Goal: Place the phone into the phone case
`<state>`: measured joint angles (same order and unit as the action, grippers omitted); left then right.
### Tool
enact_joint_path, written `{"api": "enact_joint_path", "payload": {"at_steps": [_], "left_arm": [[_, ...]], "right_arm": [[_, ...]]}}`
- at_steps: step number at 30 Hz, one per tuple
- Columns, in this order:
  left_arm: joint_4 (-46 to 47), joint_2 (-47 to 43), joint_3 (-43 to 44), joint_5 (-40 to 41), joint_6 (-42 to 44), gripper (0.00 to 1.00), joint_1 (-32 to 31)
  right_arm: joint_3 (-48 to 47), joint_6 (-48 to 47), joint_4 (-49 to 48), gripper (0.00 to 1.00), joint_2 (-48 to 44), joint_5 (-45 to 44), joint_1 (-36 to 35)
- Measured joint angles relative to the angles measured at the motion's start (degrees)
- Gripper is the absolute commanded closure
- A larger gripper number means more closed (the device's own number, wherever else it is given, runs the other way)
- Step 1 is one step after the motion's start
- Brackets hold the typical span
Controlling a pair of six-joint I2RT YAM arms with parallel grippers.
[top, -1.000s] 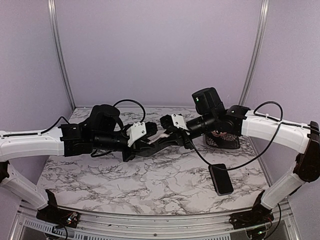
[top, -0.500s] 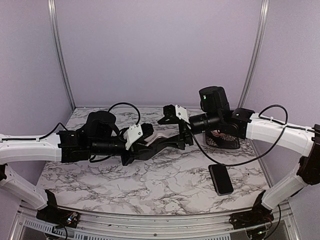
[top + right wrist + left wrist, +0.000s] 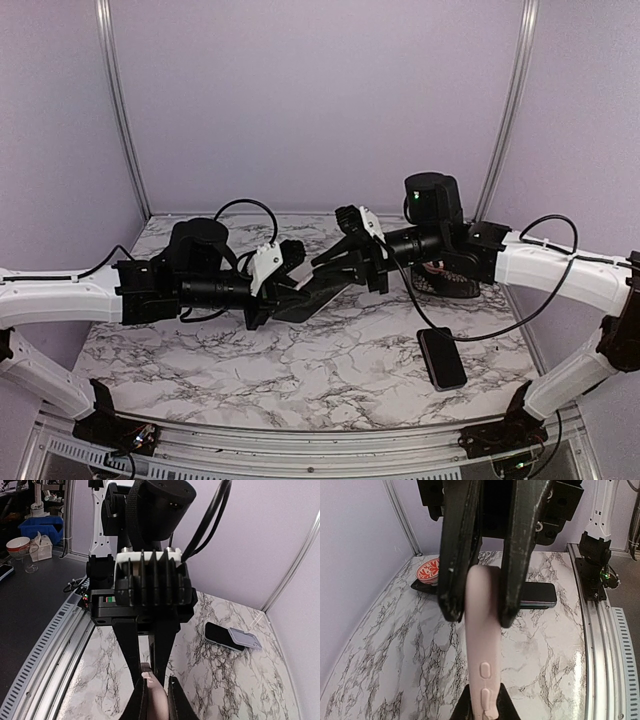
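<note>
Gripping left gripper (image 3: 482,707): closed on smooth pink rubbery phone case (image 3: 482,645), mid-air.
Right gripper (image 3: 154,700): clamped on its opposite end; that end is hidden.
Phone (image 3: 442,358): glossy black slab, in the pink case; another lies flat on marbled table (image 3: 250,370).

A pale pink phone case (image 3: 482,650) is seen in the left pincer (image 3: 479,617). The table (image 3: 300,370) beneath is marbled grey-white.

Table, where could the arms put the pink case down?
The near-left marble, between the left arm and the front rail, is bare, and so is the middle front, left of the other phone. It is crowded back right, around the dish by the right arm.
</note>
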<state>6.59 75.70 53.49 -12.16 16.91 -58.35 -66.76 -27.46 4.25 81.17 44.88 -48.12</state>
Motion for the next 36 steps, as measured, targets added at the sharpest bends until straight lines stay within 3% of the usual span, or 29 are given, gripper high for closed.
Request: {"api": "enact_joint_path", "payload": {"at_steps": [2, 3, 4, 5, 6, 11, 14, 17, 20, 23, 24, 28, 29, 31, 33, 36], "left_arm": [[0.02, -0.02, 0.0, -0.35, -0.2, 1.0, 0.0], [0.04, -0.02, 0.0, -0.46, -0.37, 1.0, 0.0], [0.11, -0.04, 0.0, -0.68, -0.74, 1.0, 0.0], [0.24, -0.09, 0.0, -0.9, -1.29, 1.0, 0.02], [0.68, -0.09, 0.0, -1.09, -1.92, 1.0, 0.0], [9.01, -1.75, -2.03, -3.43, -8.28, 1.0, 0.22], [15.58, -3.8, -4.72, -4.79, -12.07, 1.0, 0.79], [20.61, -4.07, -5.16, -6.43, -15.3, 1.0, 1.14], [24.65, -4.07, -5.4, -7.91, -18.14, 1.0, 1.7], [29.16, -4.07, -6.71, -9.46, -21.68, 1.0, 2.71], [30.42, -4.07, -7.21, -9.88, -22.75, 1.0, 3.15], [33.35, -3.93, -8.31, -12.59, -22.82, 1.0, 4.26], [33.64, -3.91, -8.37, -13.03, -23.1, 0.95, 4.42], [34.1, -3.72, -8.37, -13.77, -23.47, 0.68, 4.74], [34.36, -3.63, -8.37, -13.97, -24.46, 0.54, 5.09], [34.03, -3.8, -8.22, -14.14, -22.53, 0.53, 5.55]], "right_arm": [[-0.39, -0.68, 0.79, 0.92, 0.0, 0.07, 0.0], [-0.61, -0.85, 1.14, 0.73, -0.02, 0.07, 0.0], [-0.72, -0.74, 1.2, 0.34, -0.02, 0.02, 0.0], [-0.76, -0.13, 1.14, 0.06, -0.07, -0.35, 0.0], [-0.83, 0.7, 0.81, 0.02, -0.07, -1.2, 0.02], [2.27, 6.05, -5.51, 0.01, -2.21, -5.64, 0.85], [7.45, 11.04, -12.46, 0.09, -5.53, -5.81, 1.11], [10.05, 15.21, -18.05, 0.29, -5.66, -5.25, 1.11], [10.58, 19.04, -21.75, 0.55, -3.98, -3.76, 1.11], [10.86, 21.59, -24.37, 0.96, -2.93, -1.95, 1.09], [10.93, 22.56, -25.11, 1.0, -2.69, -1.27, 1.05], [10.93, 27.47, -25.81, 1.0, -2.36, 1.79, 1.09], [10.93, 27.78, -25.9, 1.0, -2.36, 2.1, 1.09], [10.93, 28.11, -25.99, 1.0, -2.38, 2.23, 1.09], [10.93, 27.17, -25.83, 1.0, -2.43, 2.08, 1.05], [10.93, 25.88, -24.46, 1.0, -2.47, 1.46, 1.05]]}}
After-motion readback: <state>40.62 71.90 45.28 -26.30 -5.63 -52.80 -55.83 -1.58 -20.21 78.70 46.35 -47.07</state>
